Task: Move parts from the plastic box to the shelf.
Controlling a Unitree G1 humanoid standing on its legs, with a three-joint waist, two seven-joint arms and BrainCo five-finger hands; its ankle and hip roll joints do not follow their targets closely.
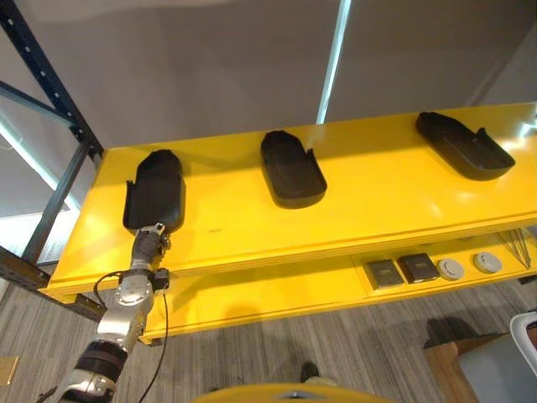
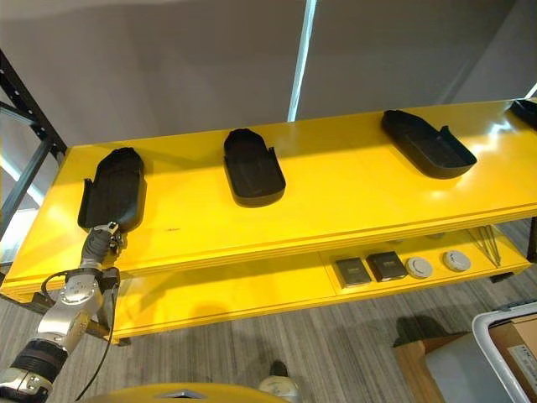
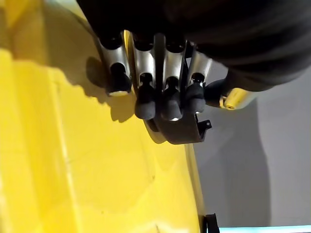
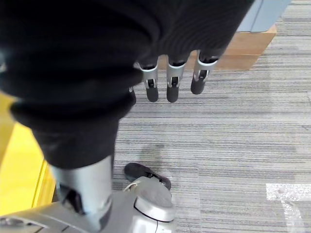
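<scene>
Four black moulded parts lie on the yellow shelf [image 1: 377, 201]: one at the left [image 1: 155, 189], one in the middle [image 1: 291, 170], one at the right and one at the far right. My left hand [image 1: 148, 243] is closed at the near end of the left part. In the left wrist view the part [image 3: 182, 133] shows just past the fingertips, lying on the shelf. My right hand [image 4: 172, 77] hangs open over the carpet, holding nothing.
A lower yellow shelf carries two dark square items [image 1: 401, 270] and two round white ones [image 1: 468, 265]. A dark blue rack upright [image 1: 50, 84] stands at the left. A pale-rimmed box [image 2: 495, 323] and a brown box [image 1: 445, 357] sit on the floor at the lower right.
</scene>
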